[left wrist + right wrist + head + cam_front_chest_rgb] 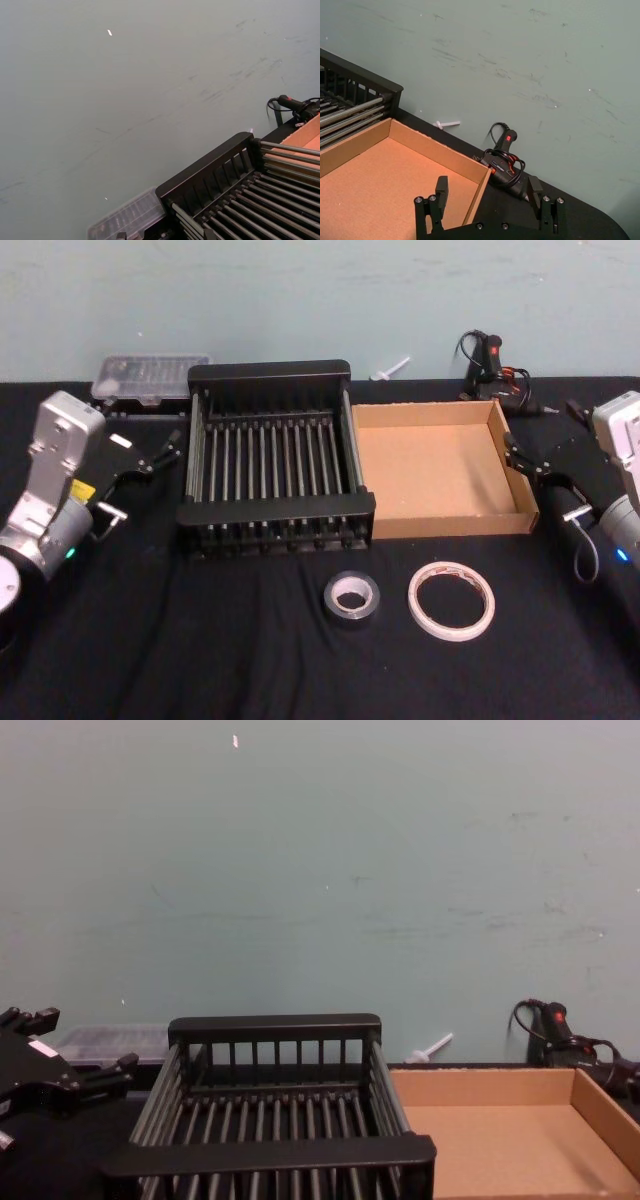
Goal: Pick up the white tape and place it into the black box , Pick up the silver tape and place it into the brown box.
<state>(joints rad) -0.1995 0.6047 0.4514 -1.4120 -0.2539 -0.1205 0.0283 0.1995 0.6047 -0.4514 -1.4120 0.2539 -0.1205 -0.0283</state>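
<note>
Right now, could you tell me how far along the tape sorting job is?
Nothing is done yet. The white tape and the silver tape both lie on the table in front of the boxes; the black box and the brown box hold nothing. Nothing is in hand: the left gripper and the right gripper are open at the table's sides. Both picks and placements remain.

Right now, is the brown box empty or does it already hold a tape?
Empty. The brown box shows bare cardboard floor; the silver tape still lies on the table in front of it.
</note>
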